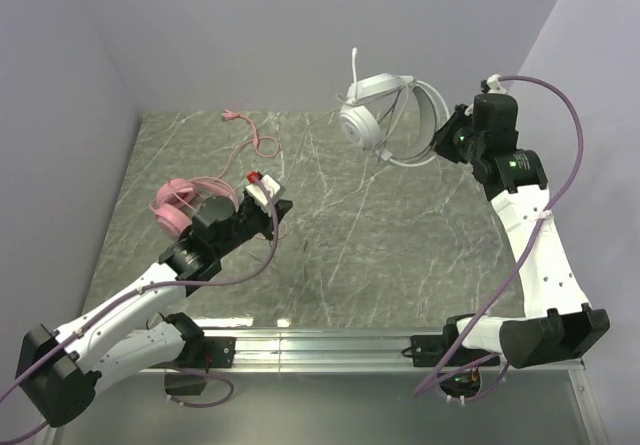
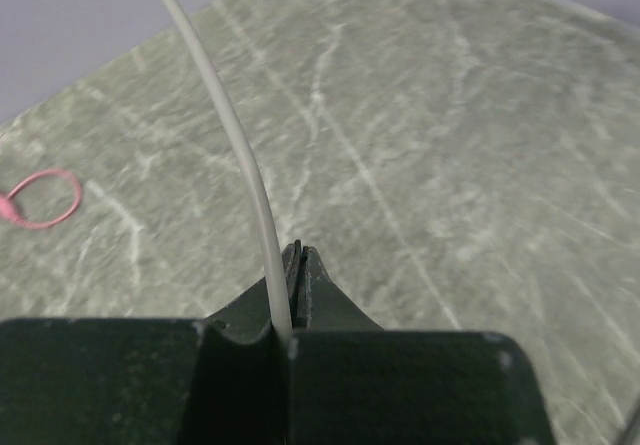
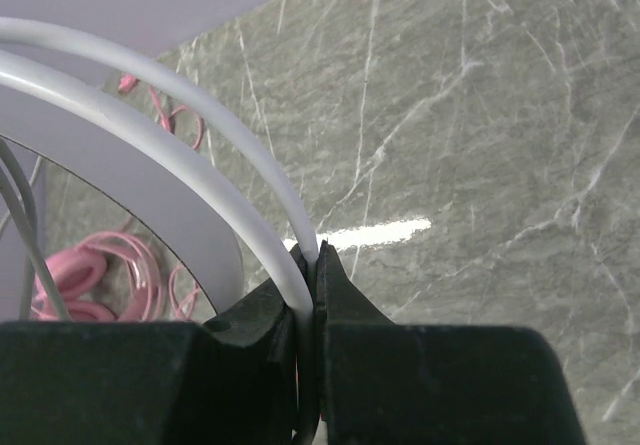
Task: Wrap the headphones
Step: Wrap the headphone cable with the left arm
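Observation:
The white-grey headphones [image 1: 378, 115] hang in the air at the back right. My right gripper [image 1: 440, 143] is shut on the thin white headband wires [image 3: 250, 180], as the right wrist view [image 3: 316, 255] shows. My left gripper [image 1: 278, 208] is left of centre above the table, jaws shut. A thin grey-white cord [image 2: 235, 135] runs into it from above in the left wrist view [image 2: 298, 255]. A white and red plug [image 1: 258, 185] sits at that gripper. The pink headphones [image 1: 180, 205] lie on the table at the left, partly behind my left arm.
The pink cord [image 1: 258, 147] loops toward the back left, with its plug [image 1: 230, 116] near the back edge. A loop of it shows in the left wrist view [image 2: 45, 200]. Grey walls close the back and sides. A metal rail [image 1: 320, 345] runs along the near edge.

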`<state>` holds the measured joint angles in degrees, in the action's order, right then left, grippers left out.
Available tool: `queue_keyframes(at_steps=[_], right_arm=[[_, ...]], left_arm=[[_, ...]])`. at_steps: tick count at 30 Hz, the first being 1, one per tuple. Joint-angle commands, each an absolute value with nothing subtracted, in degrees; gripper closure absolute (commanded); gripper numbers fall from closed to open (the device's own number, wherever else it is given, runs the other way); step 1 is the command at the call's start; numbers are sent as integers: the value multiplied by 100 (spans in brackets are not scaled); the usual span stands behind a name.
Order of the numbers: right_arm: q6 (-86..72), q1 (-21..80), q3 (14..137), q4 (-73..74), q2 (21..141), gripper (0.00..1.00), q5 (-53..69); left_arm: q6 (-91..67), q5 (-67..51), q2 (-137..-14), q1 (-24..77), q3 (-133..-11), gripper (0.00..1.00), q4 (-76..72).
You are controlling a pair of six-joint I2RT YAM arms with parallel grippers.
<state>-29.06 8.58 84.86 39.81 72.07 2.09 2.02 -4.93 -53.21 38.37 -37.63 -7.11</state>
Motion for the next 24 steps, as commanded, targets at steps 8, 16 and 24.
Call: queue_keyframes(at_steps=[8, 16, 24], right_arm=[[-4148, 106, 8517, 3322, 7365, 100, 80], [-4245, 26, 8411, 3463, 7435, 100, -1044], [-4306, -185, 8306, 3612, 7690, 100, -1529]], left_arm=[[79, -1195, -5054, 4631, -3973, 99, -35], [123, -1731, -4834, 5009, -4209, 100, 656], [263, -1853, -4764, 5370, -4860, 100, 1300]])
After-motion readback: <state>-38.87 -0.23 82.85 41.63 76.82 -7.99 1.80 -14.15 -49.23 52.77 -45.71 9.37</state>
